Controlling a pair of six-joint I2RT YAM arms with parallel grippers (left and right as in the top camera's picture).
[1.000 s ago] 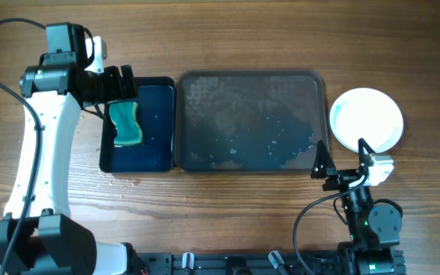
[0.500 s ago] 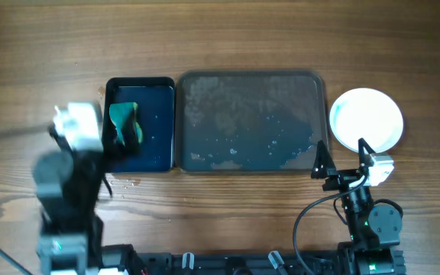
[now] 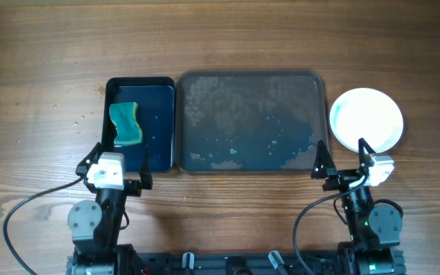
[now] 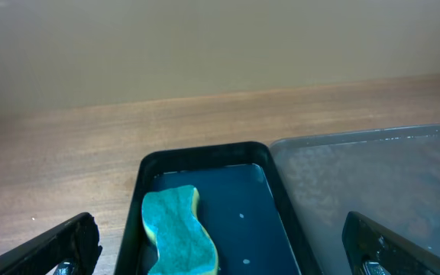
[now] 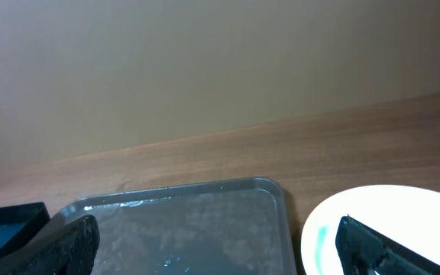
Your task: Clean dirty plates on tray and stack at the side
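A grey tray lies in the middle of the table, wet and smeared, with no plates on it; it also shows in the right wrist view. A white plate sits on the table to the tray's right, also in the right wrist view. A teal sponge lies in a dark blue basin left of the tray, also in the left wrist view. My left gripper is open and empty at the near table edge. My right gripper is open and empty near the plate.
Water droplets lie on the wood left of the basin. The basin's rim and the tray's edge show in the left wrist view. Both arms rest folded at the table's near edge.
My left arm has pulled back from over the basin to the near edge of the table, leaving the sponge in the basin. The right arm has not moved.
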